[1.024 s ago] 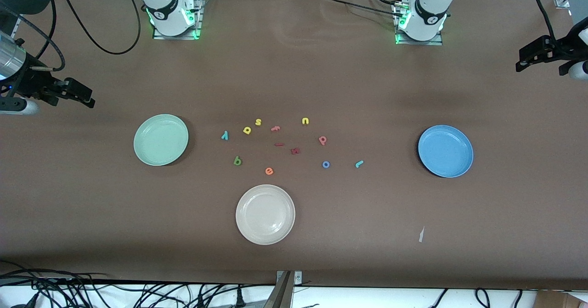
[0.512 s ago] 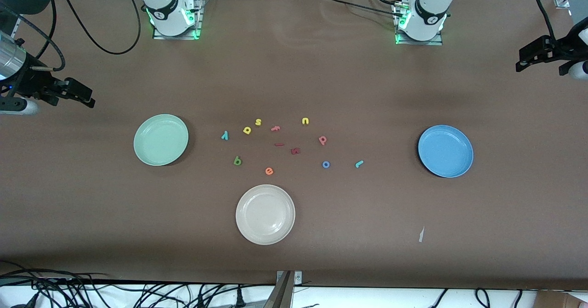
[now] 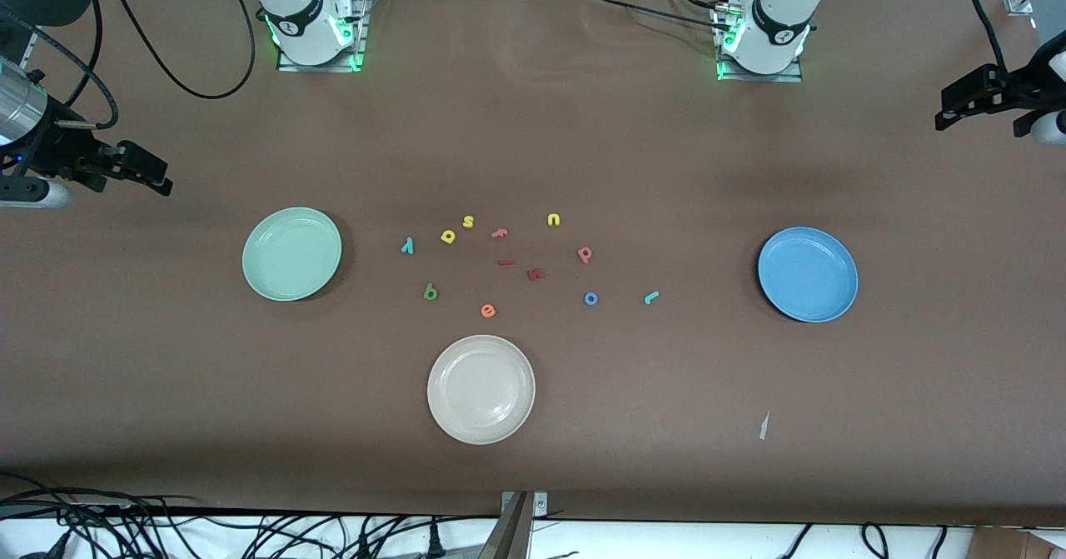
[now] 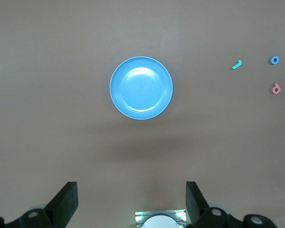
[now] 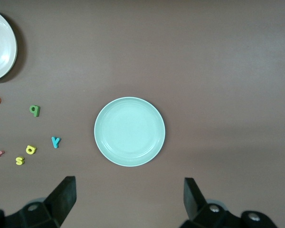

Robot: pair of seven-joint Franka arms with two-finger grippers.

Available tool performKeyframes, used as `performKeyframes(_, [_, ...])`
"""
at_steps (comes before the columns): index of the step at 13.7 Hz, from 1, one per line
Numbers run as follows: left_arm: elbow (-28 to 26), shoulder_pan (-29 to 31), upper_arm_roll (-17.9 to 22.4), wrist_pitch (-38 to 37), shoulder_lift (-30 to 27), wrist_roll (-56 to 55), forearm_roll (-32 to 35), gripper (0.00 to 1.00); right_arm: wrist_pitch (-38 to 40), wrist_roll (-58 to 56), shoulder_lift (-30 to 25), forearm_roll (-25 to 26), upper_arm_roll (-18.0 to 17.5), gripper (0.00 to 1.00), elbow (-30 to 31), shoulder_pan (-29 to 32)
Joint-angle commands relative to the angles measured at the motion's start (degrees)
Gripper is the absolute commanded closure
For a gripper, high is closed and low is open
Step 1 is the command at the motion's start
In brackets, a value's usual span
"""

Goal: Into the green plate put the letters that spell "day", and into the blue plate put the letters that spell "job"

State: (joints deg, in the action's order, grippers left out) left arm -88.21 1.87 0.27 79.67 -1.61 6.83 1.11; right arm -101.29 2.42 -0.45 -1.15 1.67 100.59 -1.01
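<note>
The green plate (image 3: 291,253) (image 5: 129,131) lies toward the right arm's end and the blue plate (image 3: 807,274) (image 4: 141,88) toward the left arm's end, both with nothing in them. Between them lie the green d (image 3: 430,292), yellow a (image 3: 448,236) and teal y (image 3: 407,246). Closer to the blue plate are the teal j (image 3: 651,296), blue o (image 3: 590,298) and pinkish b (image 3: 585,253). My right gripper (image 3: 154,173) (image 5: 129,183) hangs open high over its end of the table. My left gripper (image 3: 945,111) (image 4: 131,190) hangs open high over its end. Neither holds anything.
A cream-white plate (image 3: 480,389) sits nearer the front camera than the letters. Among the letters lie a yellow s (image 3: 468,222), a yellow u (image 3: 554,220), an orange e (image 3: 488,311) and dark red letters (image 3: 535,273). A paper scrap (image 3: 764,426) lies near the front edge.
</note>
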Motion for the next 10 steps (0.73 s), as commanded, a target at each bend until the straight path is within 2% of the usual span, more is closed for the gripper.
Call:
performKeyframes(1, [1.99,-0.55,-0.01,-1.18,0.99,-0.77,1.44,0.0,0.31,-0.13,-0.96,0.36,-0.26,0.0,0.83,0.13])
performKeyframes(3, [1.99,-0.55,-0.01,-1.18,0.91,-0.77,1.44,0.0,0.22,-0.48,-0.7,0.1,-0.61,0.0,0.83,0.13])
performKeyframes(5, [1.99,-0.55,-0.01,-1.18,0.91,-0.77,1.35,0.0,-0.22,-0.39,-0.52,0.36,-2.63,0.0,0.75,-0.04])
performKeyframes(7, [1.99,-0.55,-0.01,-1.18,0.99,-0.77,1.35,0.0,-0.83,0.4,1.58,0.45,-4.65,0.0,0.66,-0.39])
performKeyframes(10, [1.99,-0.55,-0.01,-1.18,0.91,-0.77,1.18,0.0,-3.81,0.57,7.63,0.45,-6.85,0.0,-0.83,-2.49])
